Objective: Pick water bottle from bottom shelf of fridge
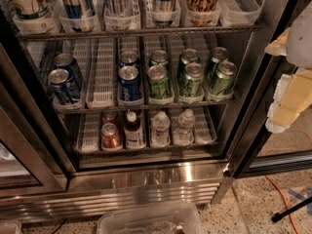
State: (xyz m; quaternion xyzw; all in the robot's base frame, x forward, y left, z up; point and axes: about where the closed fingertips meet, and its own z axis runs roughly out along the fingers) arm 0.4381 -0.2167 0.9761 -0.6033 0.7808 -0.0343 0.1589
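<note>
The fridge [146, 184] stood open, and its shiny steel bottom was at 6 o'clock in the view. The bottom shelf [90, 130] was the lowest rack, with white plastic lanes on it. The water bottle [160, 127] stood up straight in a lane on that shelf, just under the middle of the view, with its white cap on top. Another clear bottle [185, 125] stood just beside it at its 3 o'clock, in the next lane. At 9 o'clock from the water bottle was a bottle of brown drink [132, 128], also with a white cap. Past that, still at 9 o'clock, was a red can [110, 136] with a second red can [111, 117] behind it. On the rack above, green cans [191, 79] sat at 12 o'clock and 1 o'clock from the water bottle, and blue cans [129, 82] sat at 11 o'clock and 10 o'clock. Tall cans [117, 4] filled the top rack at 12 o'clock. The claw [286, 94] was at 3 o'clock, by the edge of the view, outside the fridge and well apart from the water bottle. The claw was open. A clear plastic box [146, 218] sat on the speckled floor [248, 204] at 6 o'clock.
</note>
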